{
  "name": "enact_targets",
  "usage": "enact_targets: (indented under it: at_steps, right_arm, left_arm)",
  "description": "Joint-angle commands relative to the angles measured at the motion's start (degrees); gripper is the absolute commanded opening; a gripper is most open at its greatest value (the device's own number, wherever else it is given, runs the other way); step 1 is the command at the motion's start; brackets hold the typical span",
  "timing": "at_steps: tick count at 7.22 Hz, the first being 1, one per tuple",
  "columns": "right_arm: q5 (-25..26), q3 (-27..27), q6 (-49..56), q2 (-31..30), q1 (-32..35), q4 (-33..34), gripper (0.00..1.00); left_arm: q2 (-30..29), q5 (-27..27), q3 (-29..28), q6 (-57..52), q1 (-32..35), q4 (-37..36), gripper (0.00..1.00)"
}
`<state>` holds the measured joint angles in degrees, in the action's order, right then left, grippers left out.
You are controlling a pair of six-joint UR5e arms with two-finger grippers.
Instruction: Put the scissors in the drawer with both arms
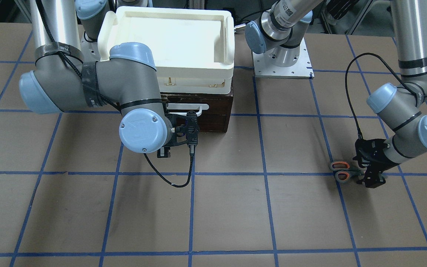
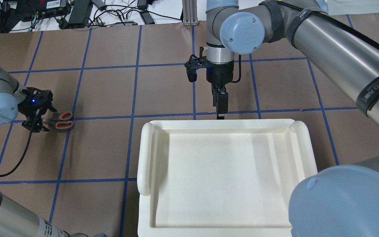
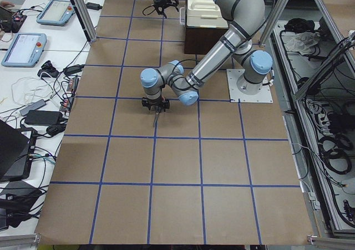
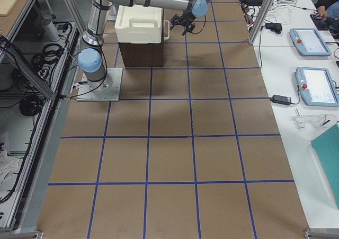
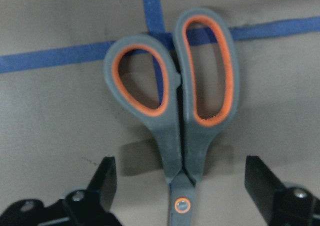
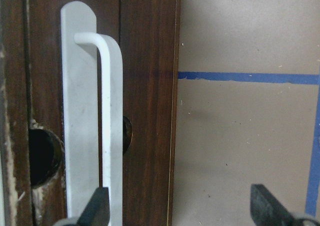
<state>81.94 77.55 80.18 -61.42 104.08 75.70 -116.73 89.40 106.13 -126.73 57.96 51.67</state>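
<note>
The scissors (image 1: 341, 170) lie flat on the brown table with their grey, orange-lined loops on a blue tape line; they also show in the overhead view (image 2: 61, 120) and the left wrist view (image 5: 185, 110). My left gripper (image 5: 181, 168) is open, its fingers (image 5: 102, 181) straddling the scissors near the pivot; it also shows in the front-facing view (image 1: 371, 176). The dark brown drawer (image 1: 221, 111) is closed. My right gripper (image 6: 180, 203) is open in front of the drawer's white bar handle (image 6: 107, 126), one finger (image 6: 97, 208) beside the bar.
A white plastic tray (image 2: 146, 158) sits on top of the drawer unit and hides it in the overhead view. The right arm's elbow (image 1: 139, 126) hangs in front of the drawer's left half. The left arm's base plate (image 1: 282, 63) is next to the unit.
</note>
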Motion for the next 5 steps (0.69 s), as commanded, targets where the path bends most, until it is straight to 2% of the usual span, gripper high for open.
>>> enact_targets:
  at_steps: [1, 3, 5]
  right_arm:
    - [0.23, 0.58, 0.07, 0.16, 0.16, -0.73, 0.98]
    - [0.67, 2.43, -0.19, -0.02, 1.56, 0.58, 0.94]
    - [0.76, 2.78, -0.11, 0.16, 1.66, 1.38, 0.92]
  left_arm:
    - [0.18, 0.07, 0.57, 0.61, 0.05, -0.07, 0.87]
    - [0.71, 0.16, 2.14, 0.52, 0.05, -0.68, 0.84]
    - [0.89, 0.25, 1.89, 0.26, 0.05, -0.95, 0.64]
